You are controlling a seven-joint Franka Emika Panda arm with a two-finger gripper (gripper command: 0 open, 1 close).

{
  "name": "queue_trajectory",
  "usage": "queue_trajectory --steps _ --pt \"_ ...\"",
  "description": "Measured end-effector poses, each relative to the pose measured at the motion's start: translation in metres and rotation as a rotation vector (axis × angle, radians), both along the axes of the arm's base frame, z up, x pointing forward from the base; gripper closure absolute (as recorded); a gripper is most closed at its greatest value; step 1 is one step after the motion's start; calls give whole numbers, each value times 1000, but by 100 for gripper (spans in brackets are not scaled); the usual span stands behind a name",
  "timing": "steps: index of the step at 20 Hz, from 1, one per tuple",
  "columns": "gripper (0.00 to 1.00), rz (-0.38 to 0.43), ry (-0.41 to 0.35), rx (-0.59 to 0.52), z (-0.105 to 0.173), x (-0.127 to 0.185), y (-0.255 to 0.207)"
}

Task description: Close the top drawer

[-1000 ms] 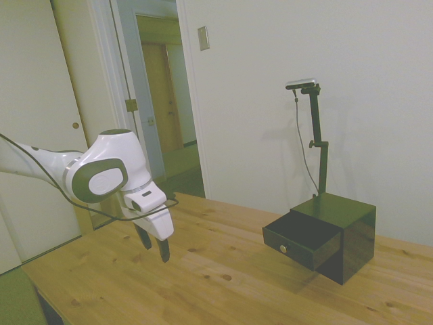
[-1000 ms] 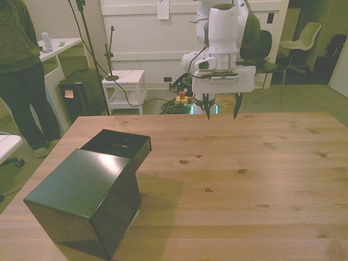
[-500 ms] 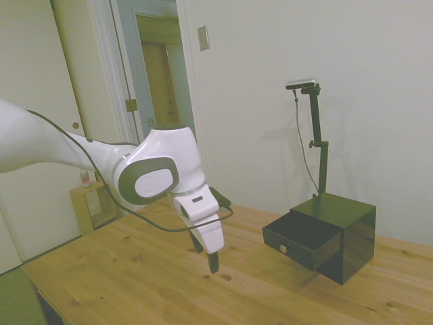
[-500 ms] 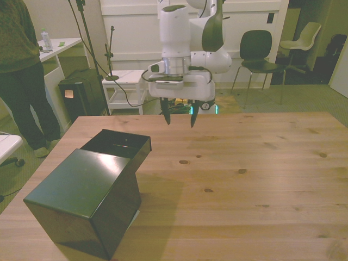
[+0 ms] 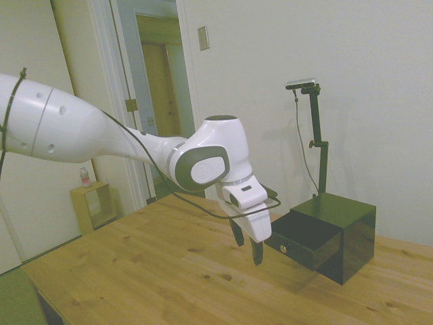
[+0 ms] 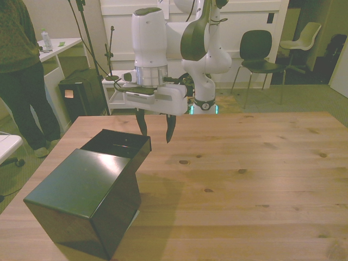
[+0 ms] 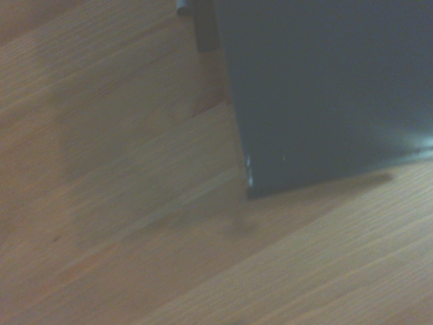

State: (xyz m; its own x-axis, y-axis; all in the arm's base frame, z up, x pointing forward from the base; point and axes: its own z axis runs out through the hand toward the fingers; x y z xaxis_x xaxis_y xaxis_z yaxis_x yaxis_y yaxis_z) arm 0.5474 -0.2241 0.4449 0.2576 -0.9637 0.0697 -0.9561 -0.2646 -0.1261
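Since the earlier frames we see our hand (image 5: 246,248) (image 6: 155,129) has swung across the wooden desk (image 5: 155,271) (image 6: 244,179) toward the shallow black top drawer (image 5: 301,237) (image 6: 117,143) with its small brass knob (image 5: 283,249). Its fingers hang apart, holding nothing. Pulled out of the small black cube cabinet (image 5: 345,233) (image 6: 87,201), the drawer lies at three o'clock of the hand in the side view.

An office-like lab room: wooden table (image 6: 261,163), 2 chairs (image 6: 255,51), white side desk (image 6: 57,51), cables, plain doors (image 5: 34,128).
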Motion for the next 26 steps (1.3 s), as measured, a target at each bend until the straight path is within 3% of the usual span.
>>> queue_trajectory --steps 1,2,8,26 --pt "0 -3 2 -3 -2 5 -4" --pt "100 -6 4 -7 -3 10 -7" --pt "100 -3 8 -13 3 25 -11" --pt "100 -20 22 -15 1 28 -23"
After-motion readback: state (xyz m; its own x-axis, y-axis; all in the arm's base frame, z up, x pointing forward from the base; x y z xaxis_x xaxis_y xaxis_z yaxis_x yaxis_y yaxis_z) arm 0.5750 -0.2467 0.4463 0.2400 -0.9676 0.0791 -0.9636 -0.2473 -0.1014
